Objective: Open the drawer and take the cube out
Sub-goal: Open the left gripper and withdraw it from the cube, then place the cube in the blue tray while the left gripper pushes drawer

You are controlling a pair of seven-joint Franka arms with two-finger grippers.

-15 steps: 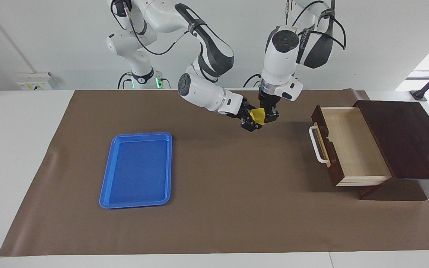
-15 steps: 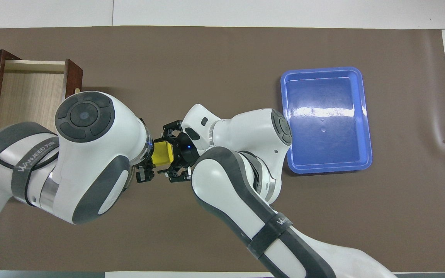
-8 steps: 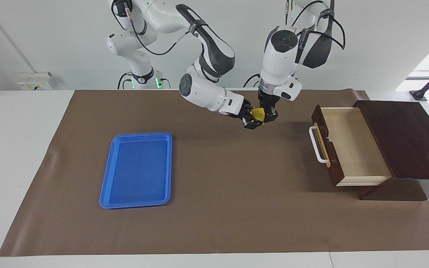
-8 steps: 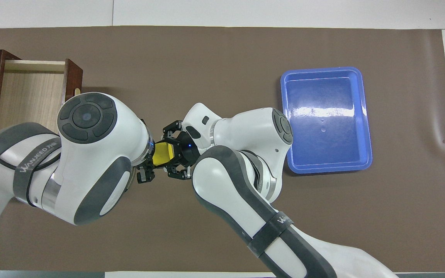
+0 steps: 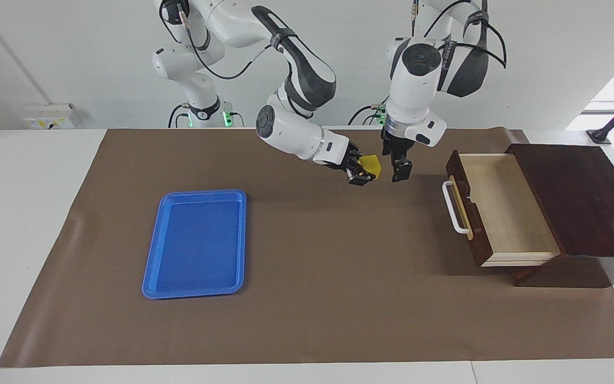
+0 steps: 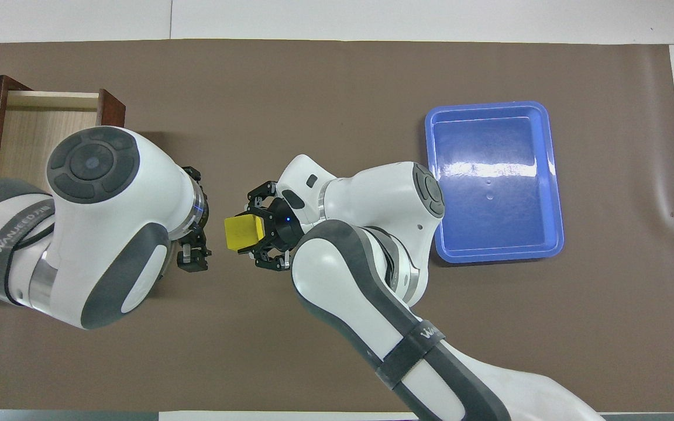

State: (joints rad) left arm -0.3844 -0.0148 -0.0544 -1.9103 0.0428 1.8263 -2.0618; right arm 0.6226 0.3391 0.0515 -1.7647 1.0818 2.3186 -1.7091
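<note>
The yellow cube (image 5: 371, 165) is held in the air over the brown mat by my right gripper (image 5: 364, 172), which is shut on it; the cube also shows in the overhead view (image 6: 241, 232), as does the right gripper (image 6: 253, 229). My left gripper (image 5: 399, 169) is open and empty, apart from the cube, between it and the drawer, and it shows in the overhead view (image 6: 195, 217) too. The drawer (image 5: 501, 205) is pulled out of the dark wooden box (image 5: 579, 197), its white handle (image 5: 453, 208) toward the table's middle. Its pale interior shows nothing inside.
A flat blue tray (image 5: 196, 242) lies on the mat toward the right arm's end of the table, with nothing in it; it shows in the overhead view (image 6: 492, 187) as well. The brown mat (image 5: 328, 288) covers most of the table.
Both grippers were at the cube. The left gripper has let go and drawn back toward the drawer. The right gripper keeps the cube and has hardly moved.
</note>
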